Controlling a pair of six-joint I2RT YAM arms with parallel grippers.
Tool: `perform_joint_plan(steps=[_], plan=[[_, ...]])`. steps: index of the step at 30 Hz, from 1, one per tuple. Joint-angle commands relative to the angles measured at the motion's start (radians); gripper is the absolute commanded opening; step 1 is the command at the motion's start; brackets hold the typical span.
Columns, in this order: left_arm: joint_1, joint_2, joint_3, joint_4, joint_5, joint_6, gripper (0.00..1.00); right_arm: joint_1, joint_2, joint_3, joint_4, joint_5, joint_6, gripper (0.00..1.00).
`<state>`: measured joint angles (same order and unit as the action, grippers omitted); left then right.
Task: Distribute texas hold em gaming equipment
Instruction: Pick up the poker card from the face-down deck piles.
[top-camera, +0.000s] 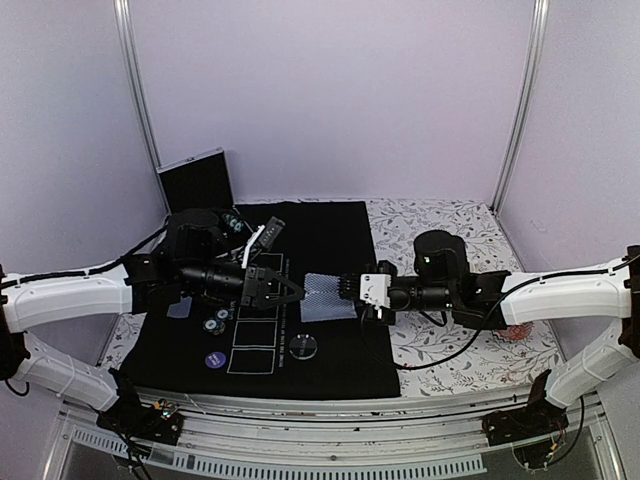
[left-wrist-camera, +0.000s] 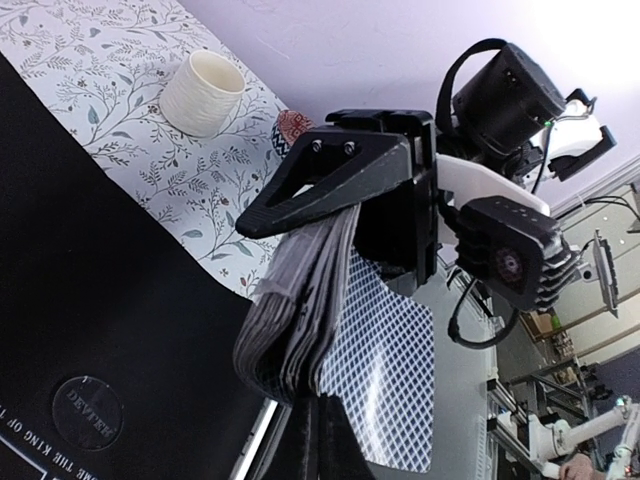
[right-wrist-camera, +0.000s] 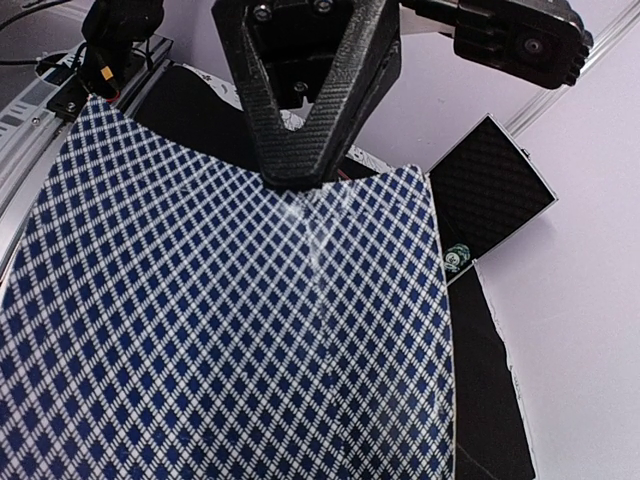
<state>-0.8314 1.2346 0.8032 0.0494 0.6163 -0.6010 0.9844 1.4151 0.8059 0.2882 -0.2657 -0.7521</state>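
My right gripper (top-camera: 288, 291) is shut on a thick deck of lattice-backed playing cards (left-wrist-camera: 295, 320) above the black mat (top-camera: 330, 235). One single card (top-camera: 328, 298) sticks out of the deck toward my left gripper (top-camera: 348, 289), whose fingers (left-wrist-camera: 340, 170) are closed on its far edge. That card (right-wrist-camera: 230, 330) fills the right wrist view and hides my right fingers there. Striped chips (top-camera: 215, 322), a purple-blue disc (top-camera: 214, 359) and a clear disc (top-camera: 304, 346) lie on the mat near its front. The red triangle marker is out of view.
An open black case (top-camera: 197, 180) stands at the mat's back left with chips (top-camera: 235, 222) and white cards (top-camera: 265, 236) by it. A cream cup (left-wrist-camera: 202, 92) and a reddish dish (top-camera: 517, 332) sit on the floral cloth (top-camera: 440, 345) to the right.
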Motion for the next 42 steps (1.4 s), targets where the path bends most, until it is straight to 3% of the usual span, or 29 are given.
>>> perform_joint_plan(steps=[1,20,35,42], plan=[[-0.011,-0.025,0.008,0.012,0.023,0.005,0.00,-0.006,0.000,0.022,0.021,-0.003,0.011,0.45],[-0.004,-0.046,0.038,-0.055,-0.013,0.058,0.00,-0.019,0.000,0.022,0.000,-0.027,0.030,0.44],[0.010,-0.098,0.019,0.003,0.038,0.043,0.00,-0.047,0.013,0.020,0.004,-0.041,0.051,0.43],[0.049,-0.132,0.007,-0.099,0.095,0.047,0.00,-0.064,0.014,0.018,0.006,-0.040,0.054,0.43]])
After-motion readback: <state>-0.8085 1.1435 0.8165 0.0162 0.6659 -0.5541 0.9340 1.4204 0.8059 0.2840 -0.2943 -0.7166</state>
